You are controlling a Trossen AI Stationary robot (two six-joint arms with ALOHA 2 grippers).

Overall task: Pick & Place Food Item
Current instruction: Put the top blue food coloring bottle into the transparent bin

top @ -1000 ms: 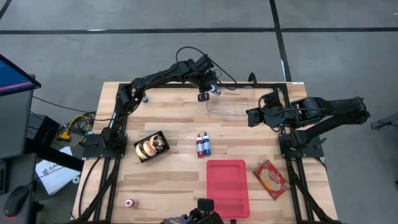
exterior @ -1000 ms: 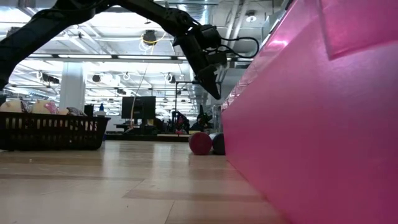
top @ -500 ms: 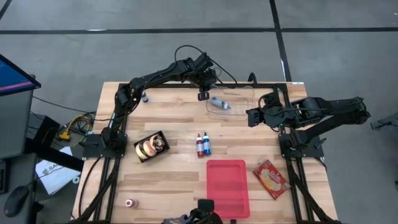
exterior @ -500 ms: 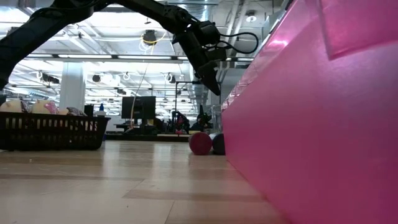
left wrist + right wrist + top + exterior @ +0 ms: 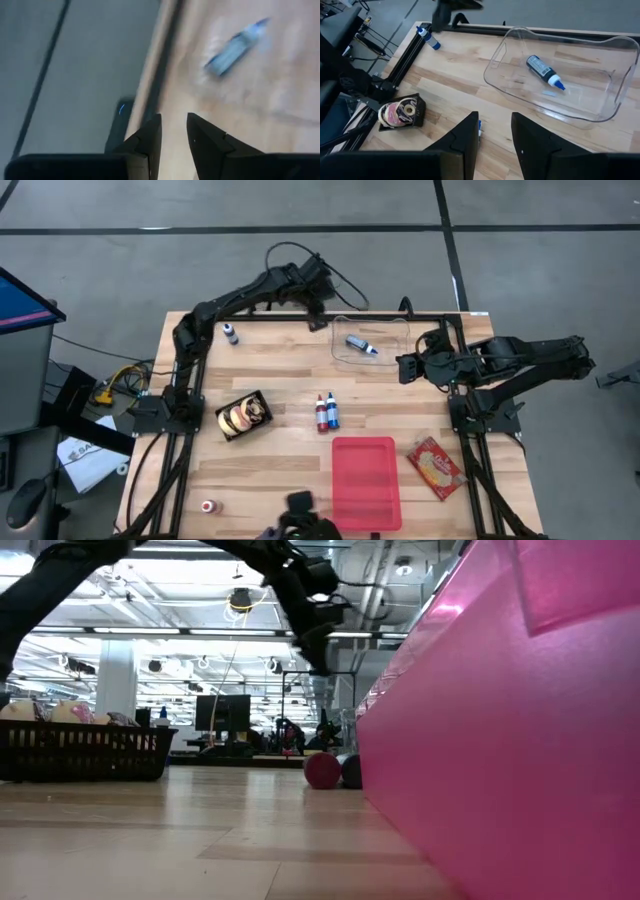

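Clear plastic tub (image 5: 620,75) held the blue-tipped bottle (image 5: 545,71) lying on its side, so placement looked complete. Left gripper (image 5: 174,131) hung beside the tub's rim over the table's far edge, fingers slightly apart and empty. Right gripper (image 5: 495,131) waited near the tub, fingers parted, holding nothing.

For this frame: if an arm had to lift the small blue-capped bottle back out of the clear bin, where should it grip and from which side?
Probably across the dark body, mid-length, coming from straight above. The bottle lies flat on its side inside the clear bin, whose raised walls block a sideways approach. Its blue tip tapers, so jaws would likely slip there; the wider body gives parallel sides. Turn the jaws across its long axis.
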